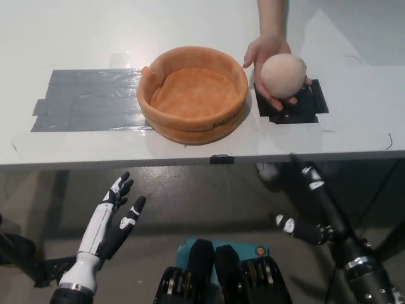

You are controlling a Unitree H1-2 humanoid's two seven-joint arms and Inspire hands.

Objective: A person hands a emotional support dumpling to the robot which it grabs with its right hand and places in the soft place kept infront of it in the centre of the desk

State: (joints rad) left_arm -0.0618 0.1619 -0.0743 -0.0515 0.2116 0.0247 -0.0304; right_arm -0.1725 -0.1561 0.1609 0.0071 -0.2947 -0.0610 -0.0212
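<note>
A person's hand reaches in from the top and holds a round, pale pink plush dumpling just above the desk, right of the basket. The soft orange round basket sits in the centre of the white desk with nothing inside. My black right hand hangs below the desk's front edge at the lower right, fingers apart and holding nothing, well short of the dumpling. My white left hand rests low at the lower left, open.
A patch of grey tape covers the desk left of the basket. A black tape patch lies under the person's hand. The desk's front edge runs across the middle of the picture, above both hands.
</note>
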